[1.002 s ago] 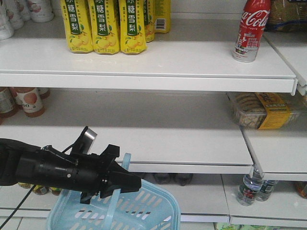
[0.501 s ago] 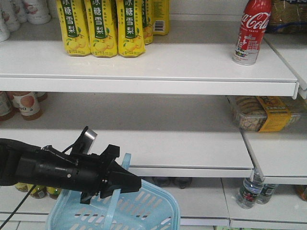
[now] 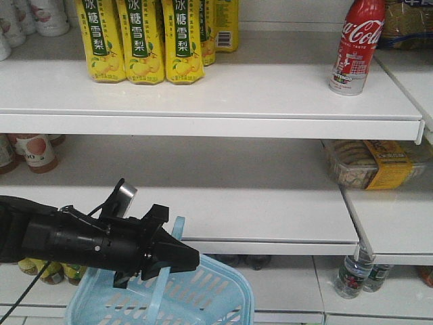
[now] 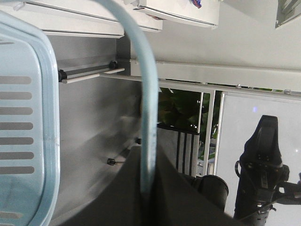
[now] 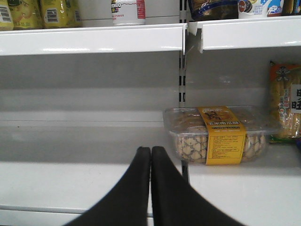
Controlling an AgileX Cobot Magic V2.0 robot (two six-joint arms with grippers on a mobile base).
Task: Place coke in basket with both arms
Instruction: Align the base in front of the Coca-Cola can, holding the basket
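The coke (image 3: pixel 356 45), a slim red bottle with white script, stands upright on the top shelf at the right. Its silver-white base (image 5: pixel 128 12) shows at the top of the right wrist view. The light blue basket (image 3: pixel 226 274) hangs at the bottom left by its thin handle (image 3: pixel 156 300). My left gripper (image 3: pixel 173 261) is shut on that handle (image 4: pixel 149 113), with the basket's rim (image 4: pixel 51 108) below it. My right gripper (image 5: pixel 150 149) is shut with nothing in it. It points at the middle shelf, below and to the right of the coke's base.
Yellow pear-drink bottles (image 3: pixel 141 40) stand on the top shelf at the left. A clear cookie box with a yellow label (image 3: pixel 371 162) (image 5: pixel 219 134) lies on the middle shelf at the right. Small bottles sit on the lower shelves. A shelf divider post (image 5: pixel 182 70) runs beside the box.
The shelves and their goods have drifted slightly down in the front view. My left arm and the basket keep the same place in frame.
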